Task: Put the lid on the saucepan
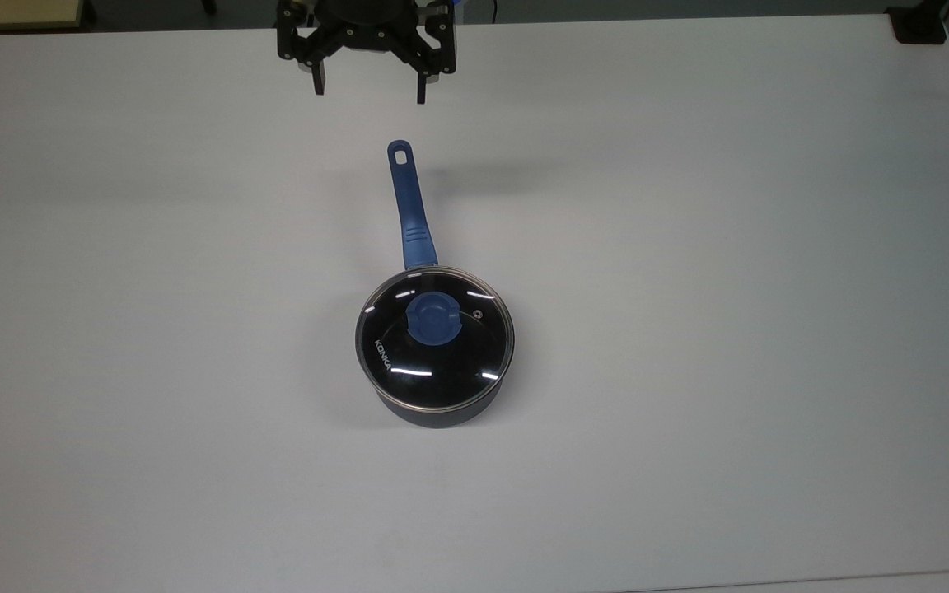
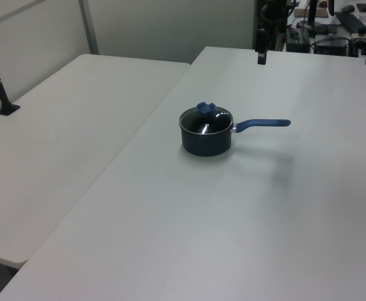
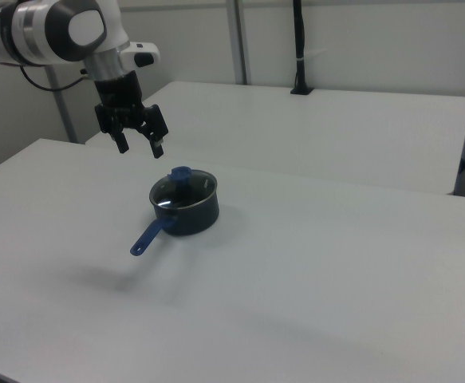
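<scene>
While the lid (image 1: pixel 434 340) sits flat on the saucepan (image 1: pixel 439 412) near the middle of the white table (image 1: pixel 730 288), the gripper (image 1: pixel 367 89) hangs in the air well apart from both, its fingers spread and holding nothing. Seen in the top view, it is at the upper edge, beyond the far end of the pan's long blue handle (image 1: pixel 407 206), which points toward it. That view also gives what the others do not: white lettering on the glass, a small vent hole beside the blue knob (image 1: pixel 433 319), and the metal rim lining up with the pan's edge all round. From the side, the right view shows the gripper's height — raised clear above the table, up and to the right view's left of the pan — along with the white arm (image 3: pixel 61 30) carrying it. Looking across, the left view catches the knob standing up above the lid, the handle running to the left view's right, and a second table (image 2: pixel 57 144) alongside.
</scene>
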{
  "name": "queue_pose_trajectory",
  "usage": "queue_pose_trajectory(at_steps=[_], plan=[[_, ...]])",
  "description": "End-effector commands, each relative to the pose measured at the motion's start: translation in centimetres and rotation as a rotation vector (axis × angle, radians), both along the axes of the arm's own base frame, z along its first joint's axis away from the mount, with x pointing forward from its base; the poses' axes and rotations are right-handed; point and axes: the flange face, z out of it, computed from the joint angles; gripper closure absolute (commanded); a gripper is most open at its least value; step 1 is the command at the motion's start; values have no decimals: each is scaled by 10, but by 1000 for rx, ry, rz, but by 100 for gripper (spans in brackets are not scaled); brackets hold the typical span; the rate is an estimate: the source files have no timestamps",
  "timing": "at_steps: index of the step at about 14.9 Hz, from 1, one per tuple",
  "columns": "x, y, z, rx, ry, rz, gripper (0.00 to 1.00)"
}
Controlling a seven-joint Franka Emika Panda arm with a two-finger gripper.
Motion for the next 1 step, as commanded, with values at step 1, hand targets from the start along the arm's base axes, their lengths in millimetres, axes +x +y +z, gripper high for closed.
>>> queue_pose_trajectory(at_steps=[1], plan=[[-10, 6, -5, -15, 36, -15, 0]])
